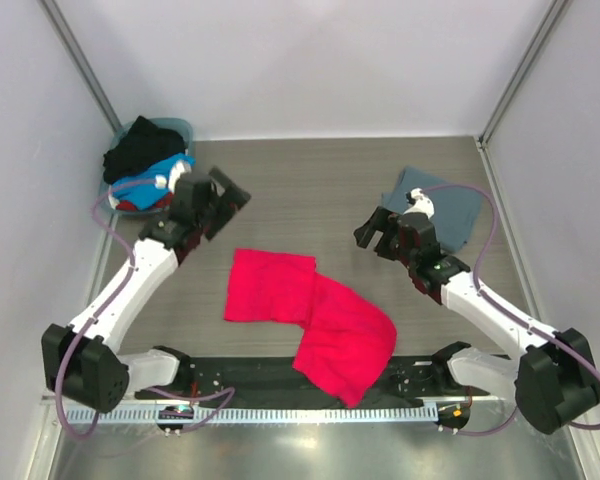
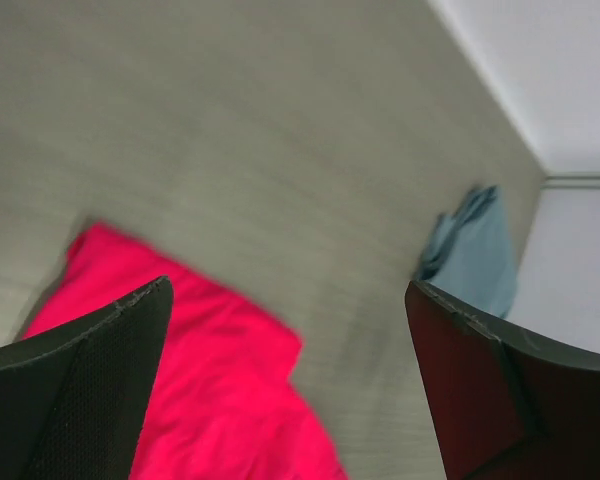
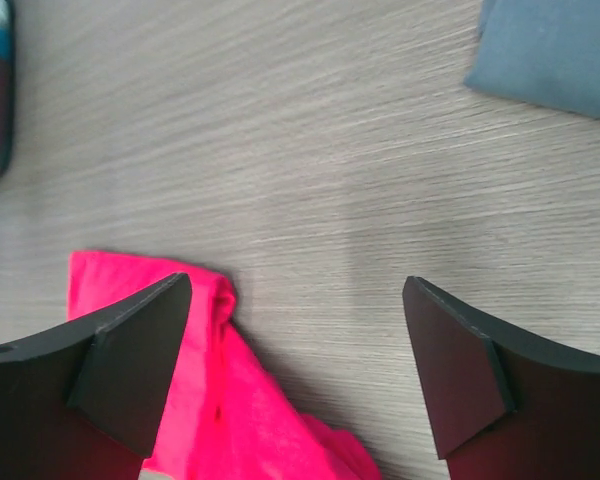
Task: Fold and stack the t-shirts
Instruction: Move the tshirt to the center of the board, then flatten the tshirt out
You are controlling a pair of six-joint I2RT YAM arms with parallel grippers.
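Note:
A bright red-pink t-shirt (image 1: 315, 320) lies crumpled and partly folded on the table's near middle; it also shows in the left wrist view (image 2: 210, 380) and the right wrist view (image 3: 220, 400). A slate grey-blue t-shirt (image 1: 442, 205) lies folded at the far right, seen too in the left wrist view (image 2: 475, 250) and the right wrist view (image 3: 555, 50). My left gripper (image 1: 225, 195) is open and empty, held above the table beyond the red-pink shirt's far left corner. My right gripper (image 1: 375, 232) is open and empty, between the two shirts.
A teal basket (image 1: 180, 130) at the far left corner holds black (image 1: 140, 150), bright blue and red shirts. White walls close in the table on three sides. A black strip (image 1: 240, 375) runs along the near edge under the red-pink shirt.

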